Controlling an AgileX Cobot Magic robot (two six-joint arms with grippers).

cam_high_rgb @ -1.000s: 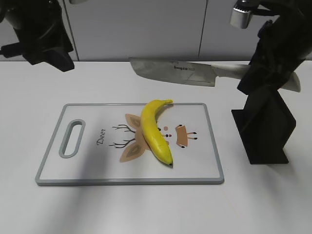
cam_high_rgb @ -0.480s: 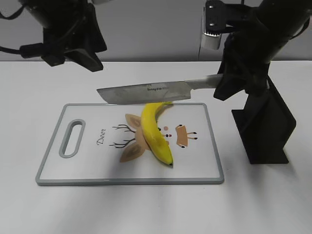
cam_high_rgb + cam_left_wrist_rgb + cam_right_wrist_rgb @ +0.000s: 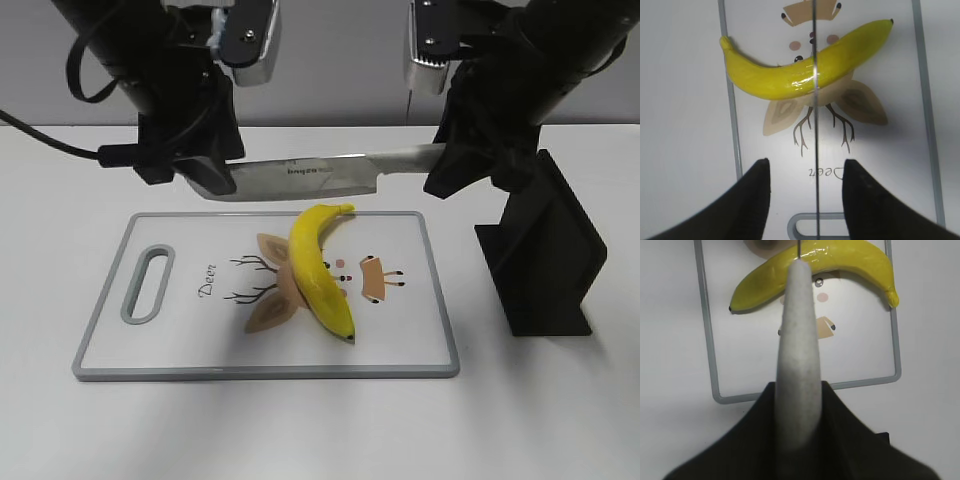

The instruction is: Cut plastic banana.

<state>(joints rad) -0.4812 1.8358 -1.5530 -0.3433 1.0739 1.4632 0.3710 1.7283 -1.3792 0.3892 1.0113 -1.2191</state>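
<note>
A yellow plastic banana (image 3: 320, 270) lies whole on the white cutting board (image 3: 180, 330). My right gripper (image 3: 440, 165) is shut on the pale handle of a kitchen knife (image 3: 300, 178) and holds it level above the banana. My left gripper (image 3: 208, 178) is open at the blade's tip. In the left wrist view the blade (image 3: 815, 125) is a thin line between the spread fingers (image 3: 752, 200), touching neither, and crosses over the banana (image 3: 780, 80). In the right wrist view the handle (image 3: 799, 340) runs out of the gripper (image 3: 799, 390) towards the banana (image 3: 850, 255).
A black knife block (image 3: 545, 250) stands on the table just right of the board. The board has a grey rim (image 3: 707, 355) and a handle slot (image 3: 147, 285) at its left end. Both arms hang over the board's far edge.
My left arm has come right and down until its open fingers straddle the blade tip. The right gripper has shifted the knife slightly left, still over the banana.
</note>
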